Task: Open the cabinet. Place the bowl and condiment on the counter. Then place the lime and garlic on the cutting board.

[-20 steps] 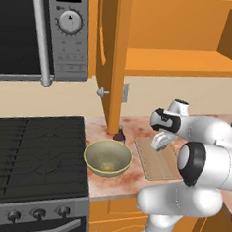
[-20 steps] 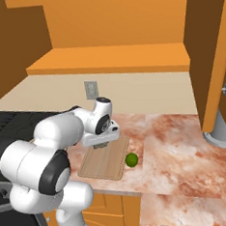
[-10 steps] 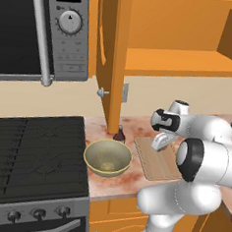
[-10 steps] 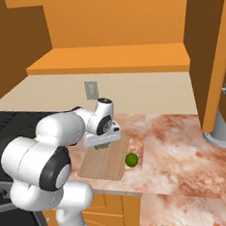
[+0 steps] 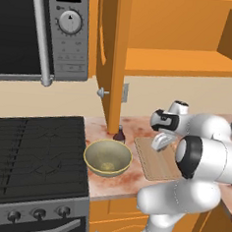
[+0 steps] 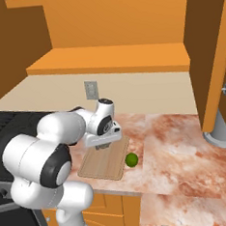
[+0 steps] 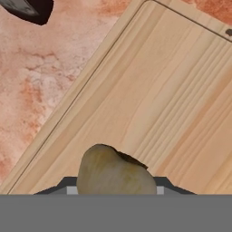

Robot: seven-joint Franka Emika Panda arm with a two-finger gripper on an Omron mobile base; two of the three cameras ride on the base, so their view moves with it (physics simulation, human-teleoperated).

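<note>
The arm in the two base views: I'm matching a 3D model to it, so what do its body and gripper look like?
The arm is glossy white, built of thick rounded segments with dark grey to black joint caps. A rounded white wrist with a black round face carries the gripper, a flat pale grey block with two small fingers. No cables or markings show.

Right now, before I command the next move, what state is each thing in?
cabinet: door open.
bowl: upright on the counter, empty.
condiment: upright on the counter behind the bowl.
lime: beside the cutting board's edge; touching it or not, cannot tell.
garlic: held between the gripper's fingers, over the board.
</note>
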